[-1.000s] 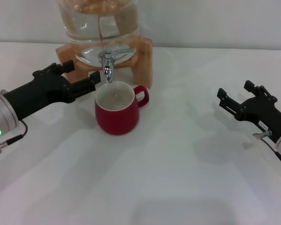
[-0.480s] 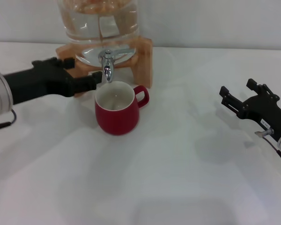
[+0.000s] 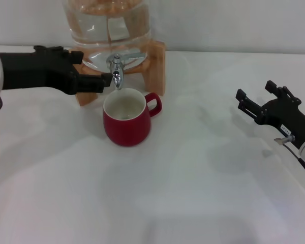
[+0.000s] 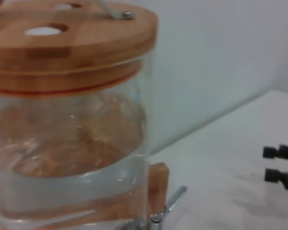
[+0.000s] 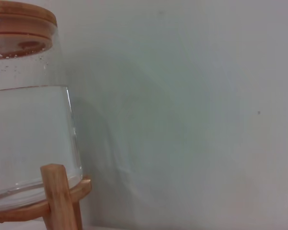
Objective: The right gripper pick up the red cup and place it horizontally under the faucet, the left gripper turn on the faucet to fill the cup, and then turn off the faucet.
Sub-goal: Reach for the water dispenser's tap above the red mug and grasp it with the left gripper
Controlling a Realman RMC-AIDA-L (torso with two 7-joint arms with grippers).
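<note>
Up and closer went the black left gripper, fingers wide open beside the shiny chrome faucet; round red cup waits below, right gripper spread apart.

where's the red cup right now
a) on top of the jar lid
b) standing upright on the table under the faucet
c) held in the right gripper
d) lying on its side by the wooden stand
b: the red cup stands upright on the table right below the faucet, with the right gripper far off to the side and holding nothing.

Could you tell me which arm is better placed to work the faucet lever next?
Left. The left pincer is right beside the faucet, above the red cup; the right pincer sits far off, open, holding nothing.
</note>
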